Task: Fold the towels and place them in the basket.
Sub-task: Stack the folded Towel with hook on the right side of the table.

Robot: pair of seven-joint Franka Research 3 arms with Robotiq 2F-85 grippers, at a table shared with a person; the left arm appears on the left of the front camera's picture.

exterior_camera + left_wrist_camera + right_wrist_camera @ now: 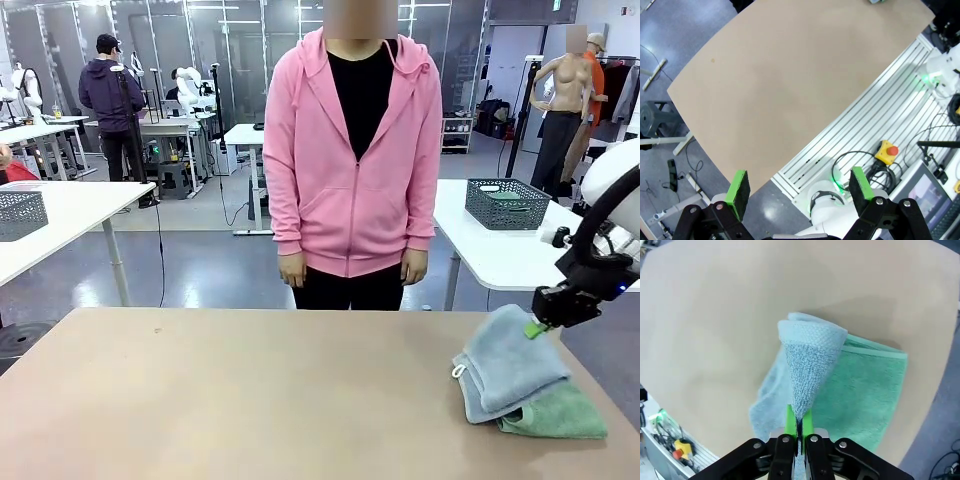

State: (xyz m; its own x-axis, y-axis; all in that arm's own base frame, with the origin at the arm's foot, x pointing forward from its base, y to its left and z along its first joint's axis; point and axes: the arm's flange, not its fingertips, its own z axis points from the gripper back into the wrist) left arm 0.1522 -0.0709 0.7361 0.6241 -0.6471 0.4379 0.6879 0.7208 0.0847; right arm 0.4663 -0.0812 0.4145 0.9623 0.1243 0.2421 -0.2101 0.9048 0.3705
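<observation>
A pale grey-blue towel (512, 362) lies folded on top of a mint green towel (560, 412) at the table's right side. My right gripper (537, 328) is shut on the blue towel's far corner and holds it lifted. In the right wrist view the blue towel (807, 365) rises in a cone from my pinched fingertips (799, 421), with the green towel (865, 385) flat beneath. My left gripper (799, 192) hangs open above the table's near edge with nothing between its pads. A dark mesh basket (506, 203) stands on a white table behind, to the right.
A person in a pink hoodie (352, 150) stands at the far side, hands down. The brown table (250, 400) is bare left of the towels. Another mesh basket (20, 214) sits on a white table at far left. Rails and a red stop button (887, 150) lie below the left gripper.
</observation>
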